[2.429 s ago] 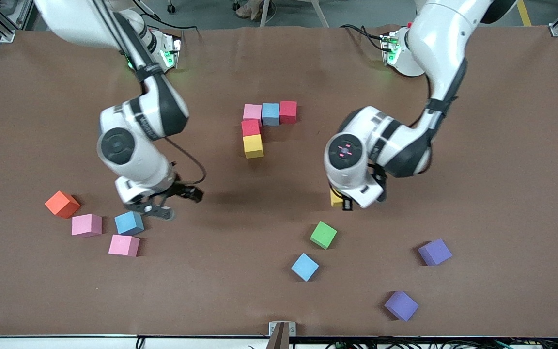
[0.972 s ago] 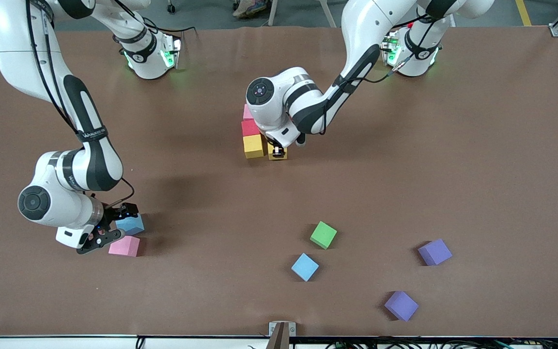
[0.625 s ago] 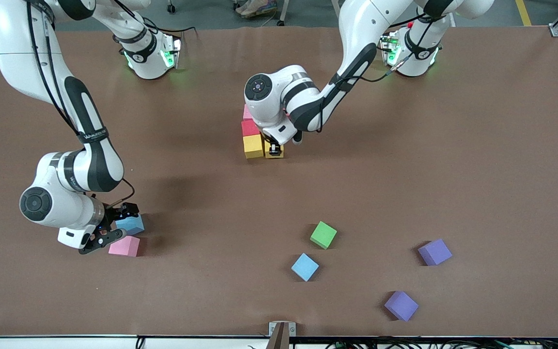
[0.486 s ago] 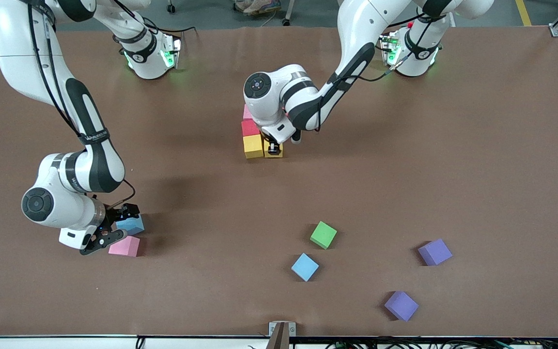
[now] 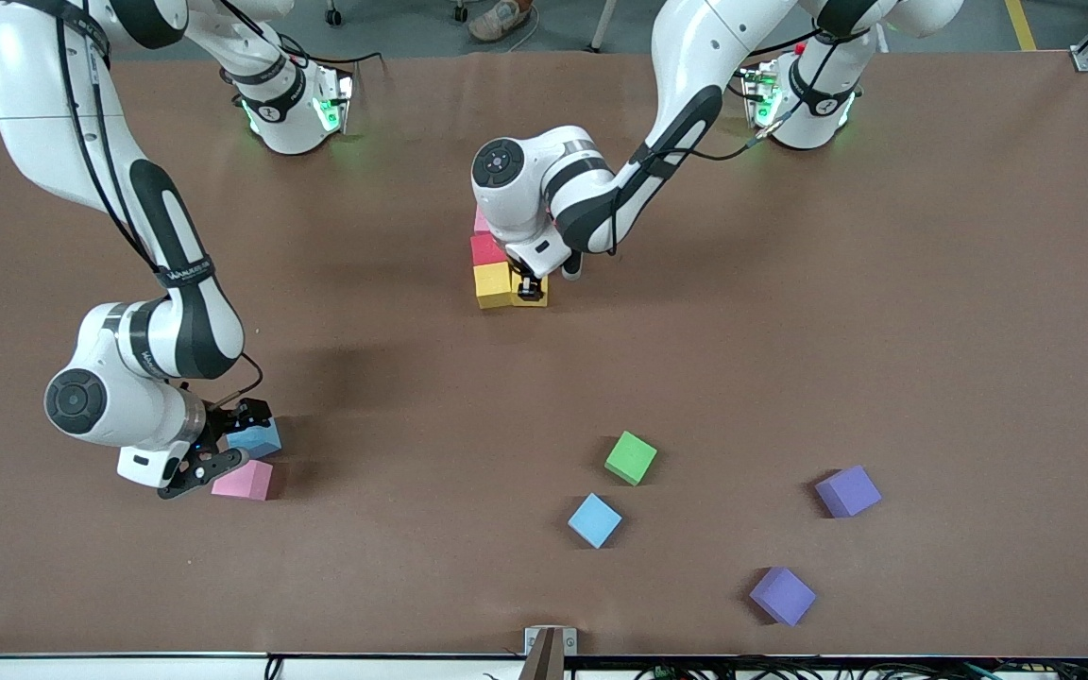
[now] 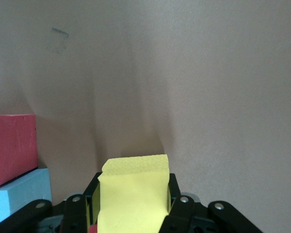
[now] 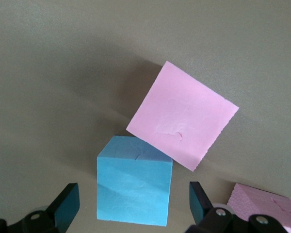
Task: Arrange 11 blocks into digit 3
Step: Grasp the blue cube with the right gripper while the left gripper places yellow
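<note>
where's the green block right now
The green block lies loose on the table in the front view, nearer the front camera than the half-built digit, beside a light blue block.

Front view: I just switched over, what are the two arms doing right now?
The left end effector is shut on a yellow block, setting it down beside the other yellow block of the half-built digit 3. The right end effector is open around a light blue block, with a pink block beside it. Green, another light blue and two purple blocks lie loose nearer the front camera.
</note>
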Controlling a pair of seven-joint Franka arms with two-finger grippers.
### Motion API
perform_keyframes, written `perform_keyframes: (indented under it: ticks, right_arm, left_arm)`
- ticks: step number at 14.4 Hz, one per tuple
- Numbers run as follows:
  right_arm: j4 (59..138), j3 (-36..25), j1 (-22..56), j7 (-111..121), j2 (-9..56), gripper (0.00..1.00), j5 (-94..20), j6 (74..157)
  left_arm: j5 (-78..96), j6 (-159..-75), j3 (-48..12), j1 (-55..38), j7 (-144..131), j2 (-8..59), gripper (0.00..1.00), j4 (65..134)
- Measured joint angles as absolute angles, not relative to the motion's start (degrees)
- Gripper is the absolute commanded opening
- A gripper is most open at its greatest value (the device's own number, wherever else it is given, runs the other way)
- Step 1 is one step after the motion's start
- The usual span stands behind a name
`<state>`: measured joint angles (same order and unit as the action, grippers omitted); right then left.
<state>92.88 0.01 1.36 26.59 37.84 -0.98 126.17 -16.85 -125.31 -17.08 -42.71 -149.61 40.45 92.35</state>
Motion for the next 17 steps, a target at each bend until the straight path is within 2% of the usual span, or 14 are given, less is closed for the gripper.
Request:
perform_keyframes:
  ticks: [14, 15, 17]
  right_arm:
    - [92.8, 0.0, 1.4, 26.7, 40.1, 1.0, -1.0, 127.9]
    - [92.8, 0.0, 1.4, 26.7, 40.2, 0.99, -1.0, 128.0]
    - [92.8, 0.0, 1.4, 26.7, 40.5, 0.9, -1.0, 128.4]
  left_arm:
    - [-16.9, -126.8, -17.1, -43.4, -149.6, 41.2, 0.21, 92.3]
    - [-16.9, -126.9, -17.1, -43.4, -149.6, 41.3, 0.21, 92.3]
    - [-16.9, -126.9, -17.1, -43.4, -149.6, 41.4, 0.21, 92.2]
